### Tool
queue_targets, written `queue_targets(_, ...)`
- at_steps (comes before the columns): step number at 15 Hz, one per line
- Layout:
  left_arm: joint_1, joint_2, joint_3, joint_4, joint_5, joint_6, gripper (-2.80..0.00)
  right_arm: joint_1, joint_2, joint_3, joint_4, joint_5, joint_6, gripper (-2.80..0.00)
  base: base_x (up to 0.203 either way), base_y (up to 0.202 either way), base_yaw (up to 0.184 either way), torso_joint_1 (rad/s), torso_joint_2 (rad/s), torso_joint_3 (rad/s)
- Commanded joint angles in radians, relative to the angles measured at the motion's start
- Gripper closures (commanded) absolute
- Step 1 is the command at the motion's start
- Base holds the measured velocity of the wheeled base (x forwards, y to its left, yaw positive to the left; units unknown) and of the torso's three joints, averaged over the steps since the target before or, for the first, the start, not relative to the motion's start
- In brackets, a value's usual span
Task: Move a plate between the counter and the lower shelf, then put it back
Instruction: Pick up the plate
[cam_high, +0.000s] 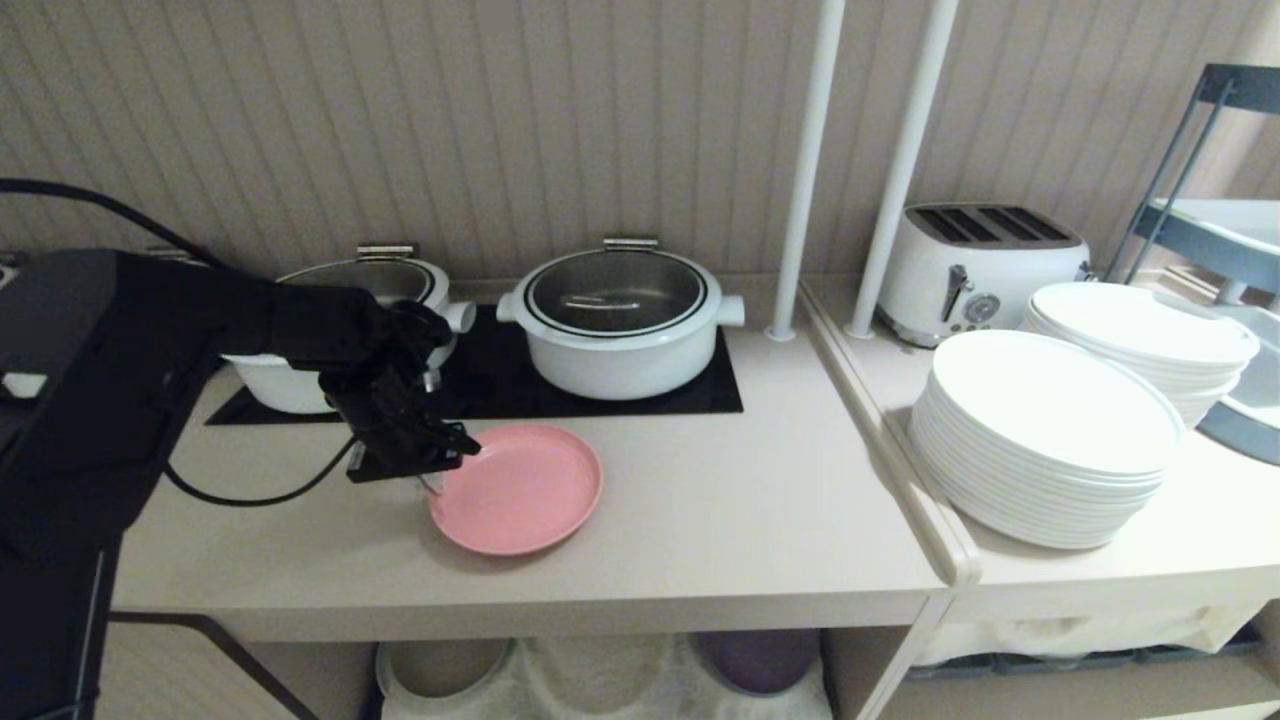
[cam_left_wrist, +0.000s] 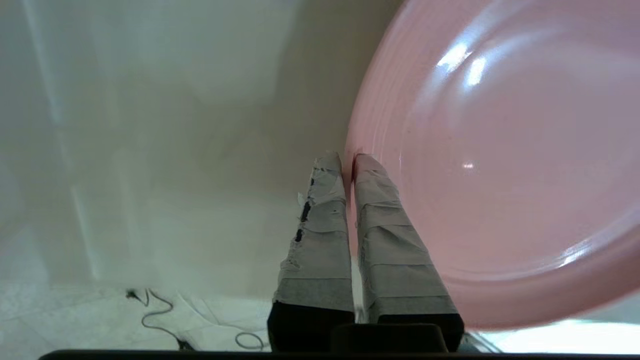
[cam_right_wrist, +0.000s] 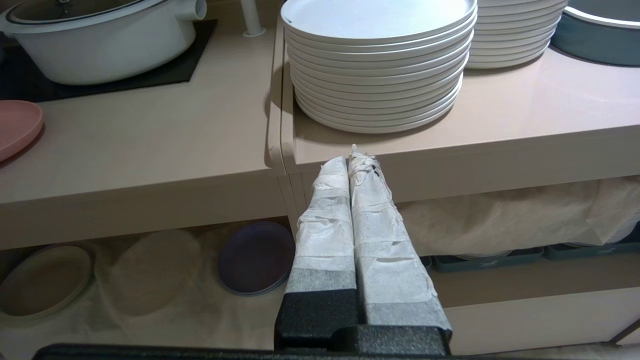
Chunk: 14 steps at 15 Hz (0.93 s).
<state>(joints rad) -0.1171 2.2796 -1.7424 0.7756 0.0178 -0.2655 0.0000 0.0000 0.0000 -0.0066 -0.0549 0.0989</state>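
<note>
At lower left of the head view, the left gripper (cam_high: 432, 482) pinches the plate (cam_high: 520, 488) rim; the right gripper (cam_right_wrist: 352, 160) is closed, empty.

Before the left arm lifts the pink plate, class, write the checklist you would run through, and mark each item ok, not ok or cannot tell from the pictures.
1. The left pincer is shut on the rim of the plate: ok, the fingers pinch its near-left edge.
2. The plate rests on the counter: ok in the head view; whether the gripped edge is already raised, cannot tell.
3. The pots stand clear behind the plate: ok.
4. The lower shelf has a free spot on its cloth: ok, bare cloth shows in front of the purple plate.
5. The right pincer is shut and away from the plate: ok.
</note>
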Motion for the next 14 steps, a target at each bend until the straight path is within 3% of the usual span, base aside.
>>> queue_targets(1, -0.001, -0.034, 0.013, 0.019, -0.008, -0.005, 0.0, 0.0, 0.0, 0.0, 0.0, 0.0, -0.001, 0.0, 0.0, 0.0, 0.0, 0.0, 0.0, 0.0)
queue_targets(7, -0.01, -0.117, 0.117, 0.02, -0.056, -0.098, 0.0, 0.0, 0.0, 0.0, 0.0, 0.0, 0.0, 0.0, 0.0, 0.0, 0.0, 0.0, 0.0, 0.0)
queue_targets(14, -0.021, -0.155, 0.139, 0.017, -0.131, -0.277, 0.0, 0.0, 0.0, 0.0, -0.001, 0.0, 0.001, 0.0, 0.0, 0.0, 0.0, 0.0, 0.0, 0.0)
